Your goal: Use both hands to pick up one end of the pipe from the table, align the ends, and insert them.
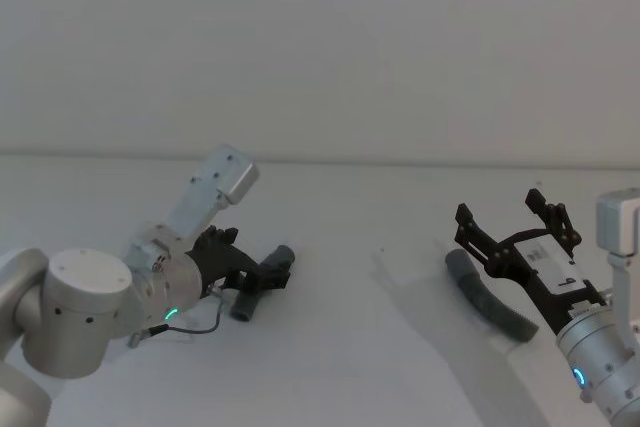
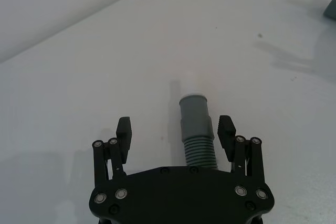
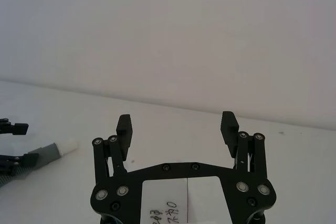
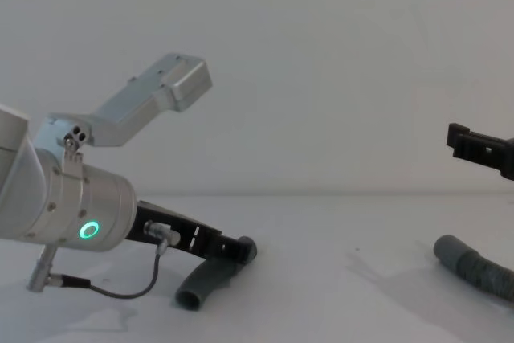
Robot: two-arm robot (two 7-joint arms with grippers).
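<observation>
Left claw point(image 2: 175, 128) sits low on the counter point(image 1: 380, 367) toward its left edge, jaws apart, straddling the short hose point(image 2: 199, 150). The cuff point(image 2: 193, 109) points straight ahead, axis in line with the claw. Right claw point(image 3: 177, 125), jaws apart, hovers above the longer hose point(image 1: 490, 299) near the right edge.

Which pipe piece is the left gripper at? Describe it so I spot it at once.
On the table, go to the robot's left side, where the left gripper reaches down. Between its open fingers lies the short pipe piece, the straight one; the longer piece lies right, below the right gripper.
</observation>
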